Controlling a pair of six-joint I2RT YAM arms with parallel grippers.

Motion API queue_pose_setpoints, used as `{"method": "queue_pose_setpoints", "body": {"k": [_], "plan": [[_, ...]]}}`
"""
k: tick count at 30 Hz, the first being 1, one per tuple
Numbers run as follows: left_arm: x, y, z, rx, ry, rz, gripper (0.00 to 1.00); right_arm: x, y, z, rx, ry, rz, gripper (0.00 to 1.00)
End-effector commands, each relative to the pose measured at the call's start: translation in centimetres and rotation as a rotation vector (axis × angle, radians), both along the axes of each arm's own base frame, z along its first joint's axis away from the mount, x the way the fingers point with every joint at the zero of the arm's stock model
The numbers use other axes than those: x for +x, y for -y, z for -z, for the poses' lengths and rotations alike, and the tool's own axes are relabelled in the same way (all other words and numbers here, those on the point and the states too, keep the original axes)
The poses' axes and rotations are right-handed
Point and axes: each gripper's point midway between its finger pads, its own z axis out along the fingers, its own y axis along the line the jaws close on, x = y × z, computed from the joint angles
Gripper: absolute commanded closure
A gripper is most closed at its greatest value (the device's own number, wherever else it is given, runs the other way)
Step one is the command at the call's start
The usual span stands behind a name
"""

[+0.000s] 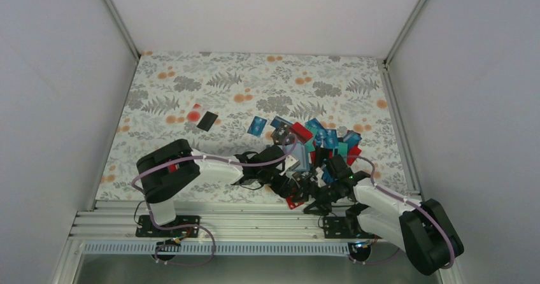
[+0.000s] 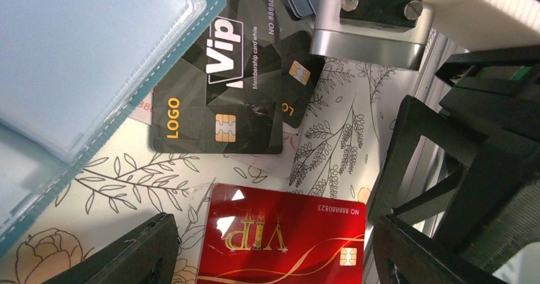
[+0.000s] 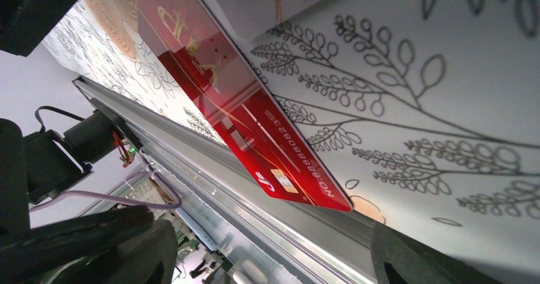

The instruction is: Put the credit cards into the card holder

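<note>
Red card (image 2: 280, 239) is finished in glossy plastic. Wallet (image 2: 76, 61) is lined with smooth clear film; cloth (image 2: 337, 137) matt.

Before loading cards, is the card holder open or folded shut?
Open: the card holder shows its pale inner pocket, left wrist view.

Floral-print table cover (image 1: 191, 86); aluminium rail (image 1: 255, 220) along near edge; white walls (image 1: 255, 10) around.

Your top view looks down from above and behind the arms, taking in the whole tabletop (image 1: 191, 86). Both wrist cameras hang close over its near edge, sharing the red card (image 2: 280, 236).
</note>
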Motion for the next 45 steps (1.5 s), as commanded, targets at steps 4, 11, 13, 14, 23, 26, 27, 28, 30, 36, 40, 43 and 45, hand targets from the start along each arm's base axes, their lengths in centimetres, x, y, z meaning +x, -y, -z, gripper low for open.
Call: {"method": "queue_pose_setpoints", "body": {"k": [4,11,13,14,23,26,27,28,30,36,40,43,45], "plan": [[-4.4,1.5,-0.2,-0.076,-0.103,0.156,0.24,0.4,0.2,1.9,-0.038,-0.024,0.09,0.24],[-6.2,2.2,-0.4,-0.093,-0.124,0.231,0.25,0.8,0.3,1.7,-0.052,-0.012,0.114,0.27],[-6.7,2.3,-0.4,-0.094,-0.126,0.246,0.25,0.8,0.4,1.8,-0.058,-0.009,0.117,0.29],[-6.9,2.2,-0.3,-0.092,-0.13,0.253,0.25,0.9,0.4,1.9,-0.061,-0.009,0.12,0.3],[-8.4,2.2,-1.1,-0.14,-0.163,0.308,0.25,1.5,0.6,1.9,-0.079,0.01,0.147,0.36],[-8.9,2.3,-1.9,-0.178,-0.183,0.327,0.3,1.6,0.5,2.0,-0.078,0.012,0.154,0.39],[-9.0,2.4,-2.1,-0.184,-0.189,0.327,0.33,1.7,0.5,2.0,-0.079,0.011,0.157,0.4],[-9.0,2.4,-2.2,-0.187,-0.194,0.327,0.35,1.8,0.5,2.0,-0.079,0.015,0.159,0.4],[-9.0,2.4,-2.1,-0.183,-0.199,0.321,0.41,1.8,0.6,2.1,-0.086,0.018,0.159,0.41],[-8.3,2.4,-1.4,-0.15,-0.183,0.283,0.49,1.7,0.8,2.5,-0.104,0.007,0.162,0.43],[-7.7,2.6,-1.1,-0.13,-0.176,0.254,0.57,1.7,1.0,2.7,-0.124,-0.003,0.168,0.45],[-7.0,2.4,-0.8,-0.109,-0.16,0.219,0.64,1.6,1.3,3.0,-0.142,-0.011,0.179,0.47],[-6.6,2.0,-0.2,-0.091,-0.162,0.194,0.7,1.7,1.4,3.2,-0.151,-0.01,0.188,0.48]]}}
